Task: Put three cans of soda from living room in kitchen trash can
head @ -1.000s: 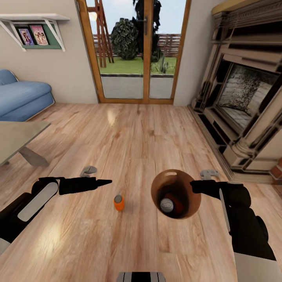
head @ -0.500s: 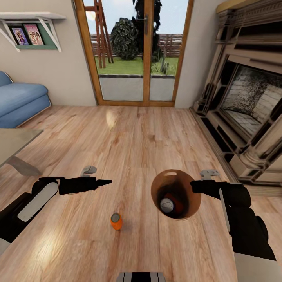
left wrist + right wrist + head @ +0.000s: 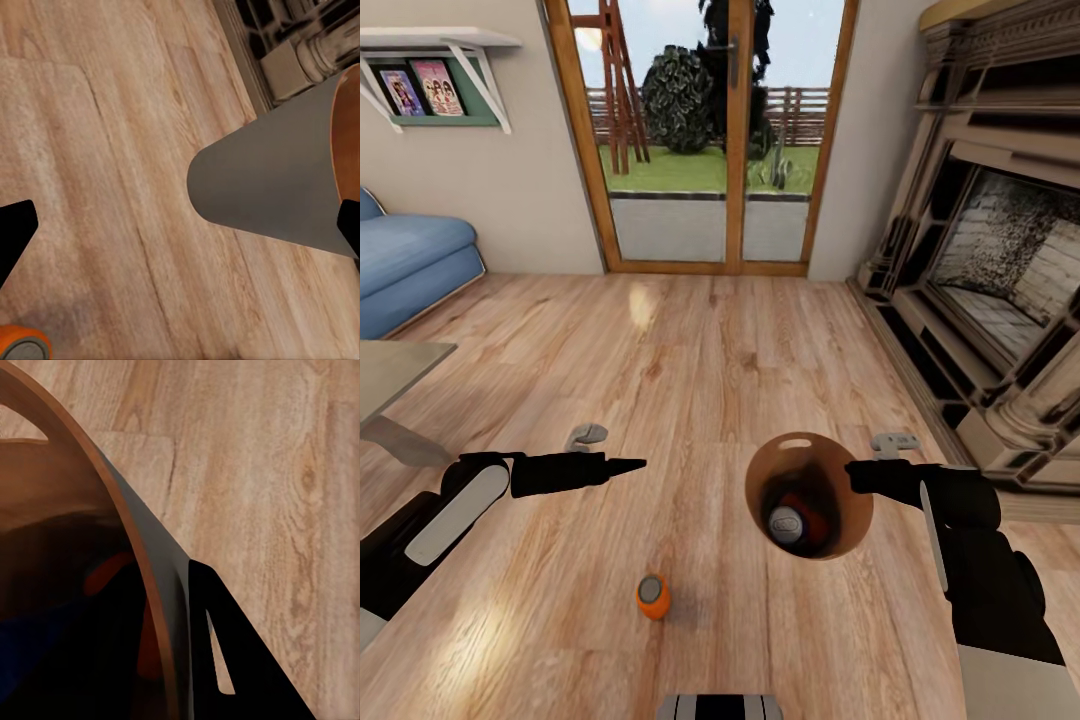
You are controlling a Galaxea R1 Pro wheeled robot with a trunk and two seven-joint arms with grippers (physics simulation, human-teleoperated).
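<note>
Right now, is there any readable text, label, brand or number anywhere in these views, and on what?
None can be read.
Two colourful covers on the white wall shelf: print too small and blurred.
Grey metal end of the orange soda can inside the round brown trash can: a faint embossed mark, illegible.
Orange soda can lying on the wood floor: no lettering visible.
The right gripper holds the trash can's rim, which is unmarked.

We see a glossy wood-plank floor [image 3: 700, 360], a smooth coppery bin [image 3: 857, 515], and a grey-metal-ended orange can [image 3: 652, 596].
</note>
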